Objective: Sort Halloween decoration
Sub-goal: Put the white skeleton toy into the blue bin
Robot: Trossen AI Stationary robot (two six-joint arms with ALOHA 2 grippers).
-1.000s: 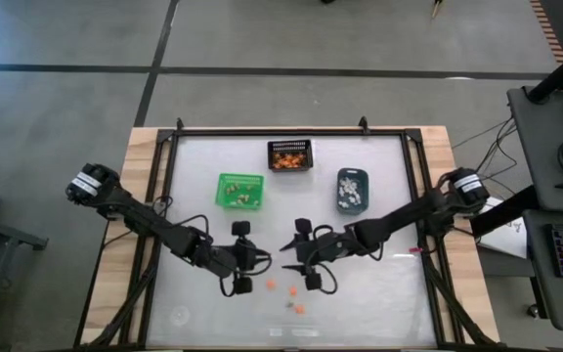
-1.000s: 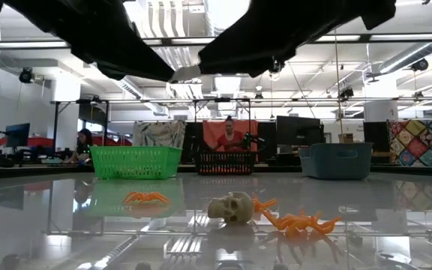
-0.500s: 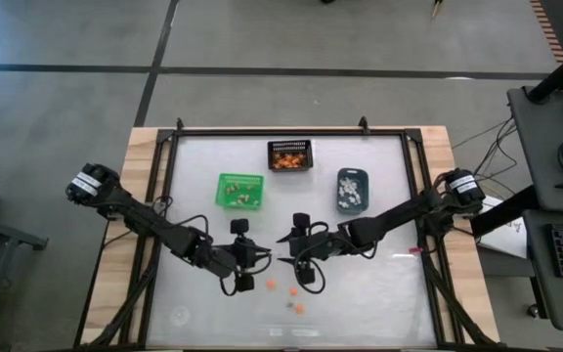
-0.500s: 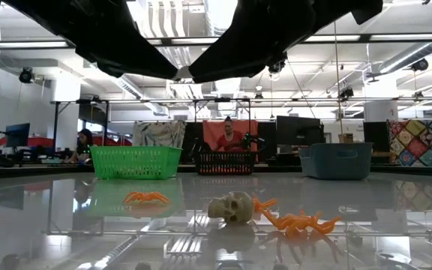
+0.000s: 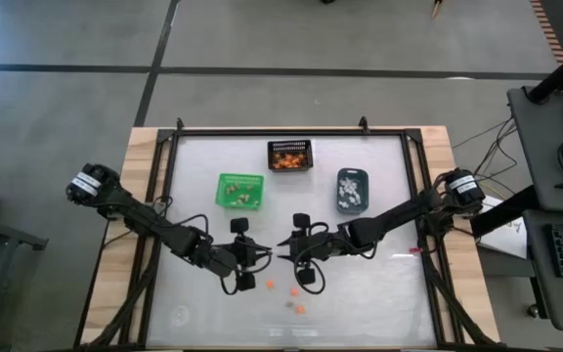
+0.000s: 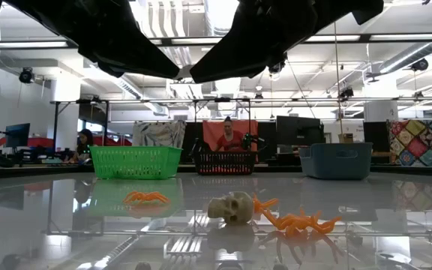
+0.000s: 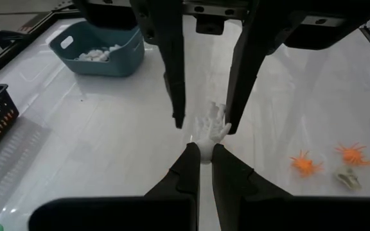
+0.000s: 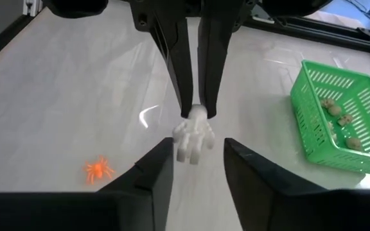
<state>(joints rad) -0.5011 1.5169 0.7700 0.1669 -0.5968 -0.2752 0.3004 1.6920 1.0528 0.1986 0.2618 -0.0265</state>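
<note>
Above the middle of your table [image 5: 379, 293], the two arms meet tip to tip over a white skeleton hand [image 7: 209, 130]. Your left gripper [image 5: 265, 256] is pinched shut on the hand's wrist end; your right gripper [image 5: 283, 256] faces it with fingers [image 8: 156, 168] parted to either side of the hand's spread end (not visibly touching it in the wrist views).

Along the far side stand three bins: a green basket [image 5: 239, 190] holding tan pieces, a black mesh bin [image 5: 290, 155] with orange pieces, and a blue-grey bin [image 5: 352, 191] with white ones.

On the near part of the table, well apart from the bins, lie the loose trinkets. From table level you see a tan skull [image 6: 231, 206] with an orange spider [image 6: 300, 221] just beside it, and another orange spider [image 6: 146, 198] off to one side.

In the room behind, a person in red sits beyond the black bin, and another sits at a desk farther off.
</note>
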